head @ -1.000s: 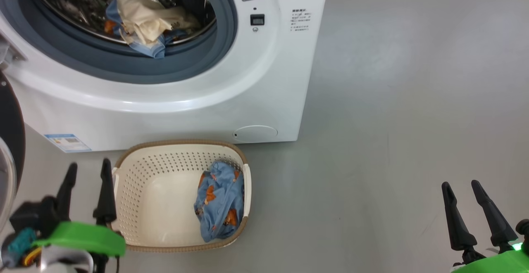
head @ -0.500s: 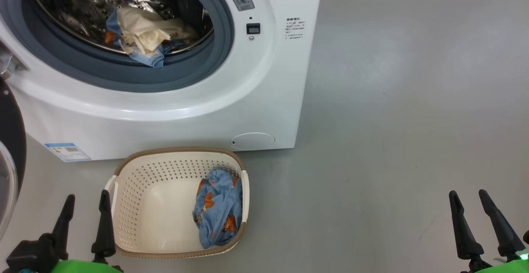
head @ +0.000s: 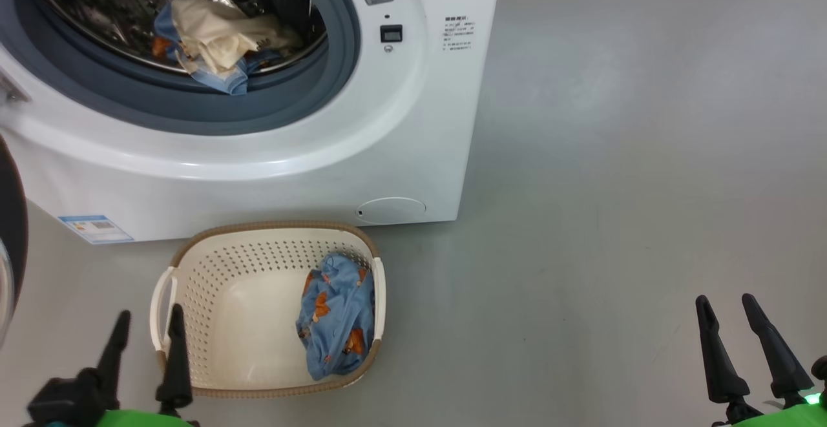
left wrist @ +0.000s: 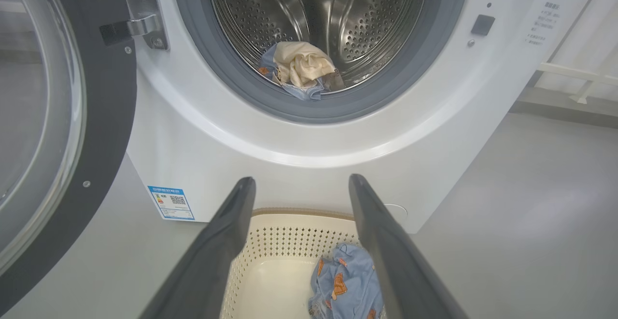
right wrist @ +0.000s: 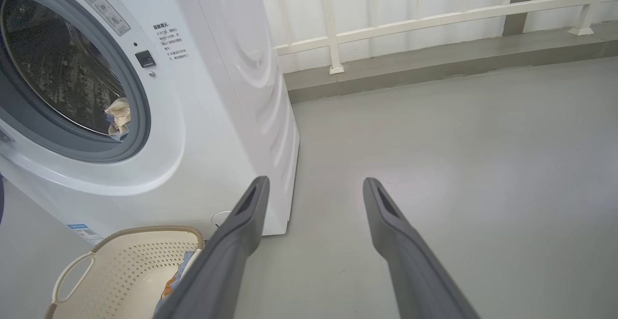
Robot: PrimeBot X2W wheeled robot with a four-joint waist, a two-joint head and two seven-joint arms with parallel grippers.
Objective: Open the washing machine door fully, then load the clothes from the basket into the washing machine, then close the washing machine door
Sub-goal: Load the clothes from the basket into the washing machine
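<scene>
Glossy black-rimmed glass door (left wrist: 106, 116) stands open left of the white washer (head: 258, 175), whose blue QR-code sticker (left wrist: 171, 202) is too small to read. Cream and blue clothes (left wrist: 299, 68) lie in the perforated steel drum (left wrist: 376, 20), one printed piece (head: 336, 323) in the perforated basket (head: 194, 272). Left claw (head: 149, 312) and right claw (head: 724, 298) gape empty.

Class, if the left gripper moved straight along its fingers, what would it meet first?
The left gripper would probably hit the washing machine, its white front below the opening, passing above the basket.
</scene>
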